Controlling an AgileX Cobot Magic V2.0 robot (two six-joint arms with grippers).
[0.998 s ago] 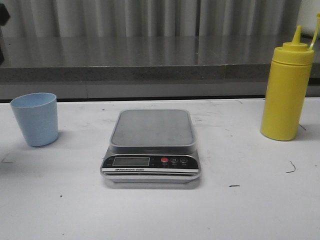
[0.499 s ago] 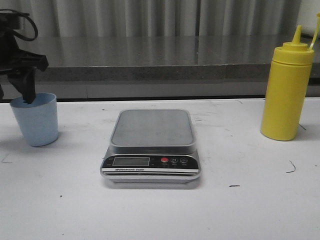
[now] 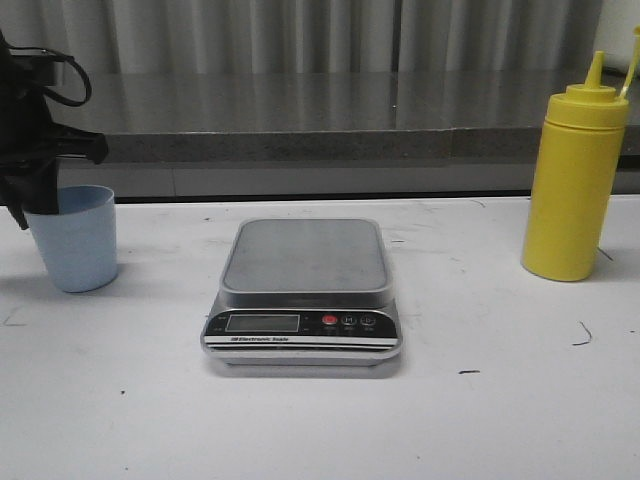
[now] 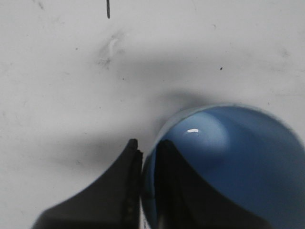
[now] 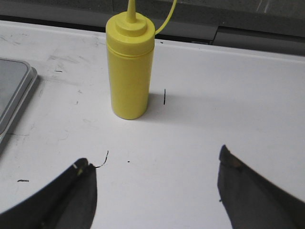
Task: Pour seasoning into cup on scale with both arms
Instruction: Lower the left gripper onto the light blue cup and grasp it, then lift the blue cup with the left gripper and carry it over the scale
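The white counter point(image 3: 500, 420) is carrying everything, scuffed with small dark marks. At its middle the silver scale point(image 3: 303, 295) is sitting flat, its steel platform bare and its black front panel with the display and red button facing the camera. Well to the right, the yellow seasoning bottle point(image 3: 573, 185) is standing upright, cap and pointed nozzle on (the right wrist view shows it point(image 5: 129, 67) standing alone beyond the fingers). At the far left, well apart from the scale, the pale blue cup point(image 3: 72, 238) is standing upright on the counter. The left pincer point(image 4: 148, 157) is pinching the cup's point(image 4: 228, 162) rim, one finger inside the wall and one outside. The right pincer point(image 5: 155, 186) is hanging spread wide above the counter, gripping nothing.
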